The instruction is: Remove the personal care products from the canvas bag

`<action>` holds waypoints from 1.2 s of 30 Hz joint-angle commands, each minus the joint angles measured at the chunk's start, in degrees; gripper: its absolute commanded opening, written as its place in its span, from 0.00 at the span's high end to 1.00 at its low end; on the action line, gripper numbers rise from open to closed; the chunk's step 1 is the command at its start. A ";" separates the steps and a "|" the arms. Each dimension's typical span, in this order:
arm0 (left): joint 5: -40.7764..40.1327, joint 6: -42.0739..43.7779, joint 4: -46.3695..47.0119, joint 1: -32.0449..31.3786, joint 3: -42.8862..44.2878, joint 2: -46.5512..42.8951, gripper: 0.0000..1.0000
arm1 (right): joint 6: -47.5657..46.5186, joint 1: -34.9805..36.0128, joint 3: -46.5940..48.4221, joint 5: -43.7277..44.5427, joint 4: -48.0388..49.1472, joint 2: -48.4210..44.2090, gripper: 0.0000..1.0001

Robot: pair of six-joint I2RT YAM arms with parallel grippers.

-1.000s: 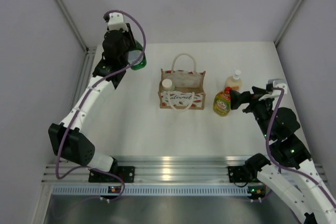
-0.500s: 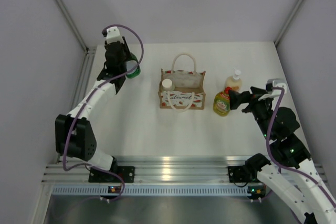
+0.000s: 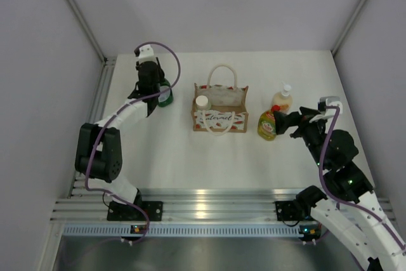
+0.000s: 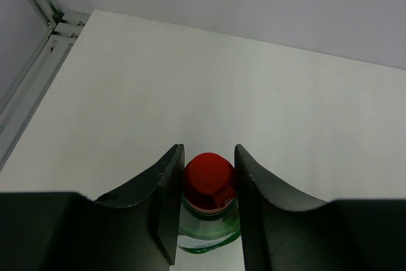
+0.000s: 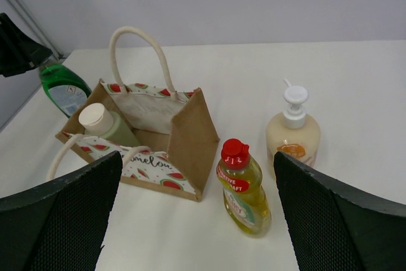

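My left gripper [image 3: 158, 90] [image 4: 209, 157] is shut on the red cap [image 4: 210, 179] of the dark green bottle [image 3: 165, 98] [image 5: 63, 91]. It holds the bottle upright, low over the table, left of the canvas bag [image 3: 219, 117] [image 5: 185, 136]. A pale grey-green cylinder with a white lid [image 3: 202, 102] [image 5: 104, 125] stands inside the bag's left end. The yellow-green bottle [image 3: 268, 124] [image 5: 245, 190] and the cream pump bottle [image 3: 283, 98] [image 5: 293, 132] stand on the table right of the bag. My right gripper [image 3: 283, 122] [image 5: 198, 157] is open, holds nothing and faces the yellow-green bottle.
An aluminium rail [image 4: 38, 49] [image 3: 100, 93] runs along the table's left edge, close to the left gripper. Grey walls enclose the back and both sides. The bag's back loop handle stands up above its rim; the front one hangs down over its front panel.
My left gripper has carried the dark green bottle down and toward the near side, ending lower beside the bag's left. The right gripper has edged slightly left.
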 commanded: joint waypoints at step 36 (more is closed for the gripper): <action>-4.58 -16.22 -21.43 -6.83 10.55 -15.96 0.02 | -1.97 0.19 12.18 -24.91 2.44 21.77 0.00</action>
